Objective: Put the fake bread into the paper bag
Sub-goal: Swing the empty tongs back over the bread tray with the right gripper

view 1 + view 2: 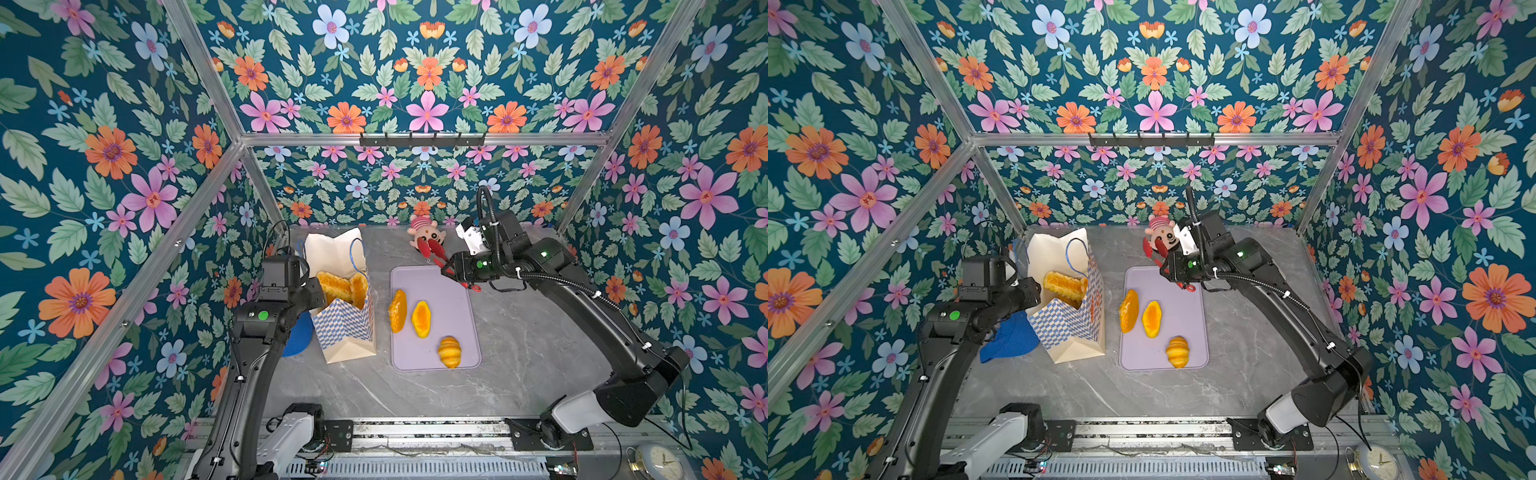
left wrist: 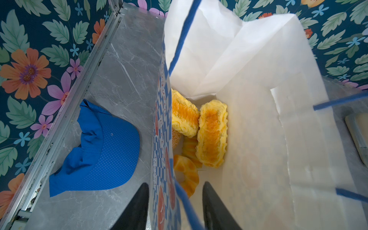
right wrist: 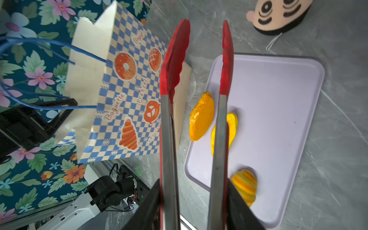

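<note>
Three pieces of the fake bread lay on the lilac tray [image 1: 457, 291], at 3 o'clock from the paper bag [image 1: 347, 328]. Two flat ovals [image 1: 397, 311] [image 1: 421, 319] sat side by side at the tray's 9 o'clock edge, and a small croissant [image 1: 450, 351] near its 6 o'clock edge. More of it, ridged loaves [image 2: 212, 133] and a ring doughnut [image 2: 186, 173], lay inside the bag.

All three tray pieces had their long axes running roughly 12 to 6. The oval nearest the bag appeared tipped up on its edge. The croissant's ridges ran across its length.

The pieces looked light, stiff and glossy, so probably slippery. The safest hold seemed to be across the short axis at mid-length. On the croissant the ridges should give some bite.

The right gripper [image 3: 194, 211] was clamped on red-tipped tongs [image 3: 175, 59], whose tips stood apart and empty above the tray's 12 o'clock end. The left gripper [image 2: 177, 207] stood with its jaws apart, astride the bag's near wall and blue cord handle, not pinching the paper. A blue cap [image 2: 99, 147] lay at 9 o'clock from the bag.
</note>
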`<control>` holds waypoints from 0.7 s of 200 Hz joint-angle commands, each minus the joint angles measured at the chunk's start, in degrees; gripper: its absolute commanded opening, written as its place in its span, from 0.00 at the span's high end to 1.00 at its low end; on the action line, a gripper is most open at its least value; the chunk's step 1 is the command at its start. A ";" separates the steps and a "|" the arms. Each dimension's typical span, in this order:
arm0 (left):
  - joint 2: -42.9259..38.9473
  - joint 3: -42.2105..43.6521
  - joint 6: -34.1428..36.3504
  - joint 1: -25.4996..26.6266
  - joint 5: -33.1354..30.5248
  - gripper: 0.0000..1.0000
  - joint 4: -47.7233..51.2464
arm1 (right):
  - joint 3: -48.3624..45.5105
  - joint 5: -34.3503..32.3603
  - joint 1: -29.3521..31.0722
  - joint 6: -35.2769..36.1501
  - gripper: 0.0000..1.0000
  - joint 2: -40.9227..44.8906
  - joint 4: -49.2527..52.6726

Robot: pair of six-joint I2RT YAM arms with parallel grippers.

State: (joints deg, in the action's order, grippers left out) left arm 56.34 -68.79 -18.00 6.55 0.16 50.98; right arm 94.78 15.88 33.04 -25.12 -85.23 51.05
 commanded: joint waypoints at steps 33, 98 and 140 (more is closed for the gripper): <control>-0.70 0.59 0.33 -0.04 -0.34 0.60 -0.08 | -12.11 0.57 0.01 -3.66 0.54 4.18 -5.46; -0.88 0.93 0.20 -0.04 -0.12 0.63 -0.21 | -23.59 5.13 0.01 -7.45 0.53 4.78 -10.09; -0.95 1.26 0.13 -0.04 0.21 0.64 -0.51 | -27.16 8.15 0.01 -9.37 0.52 4.13 -13.11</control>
State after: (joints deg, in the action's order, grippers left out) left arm 55.57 -67.75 -17.85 6.55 0.19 50.96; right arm 68.62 21.50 33.04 -32.67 -80.93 41.63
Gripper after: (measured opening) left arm 0.364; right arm 0.481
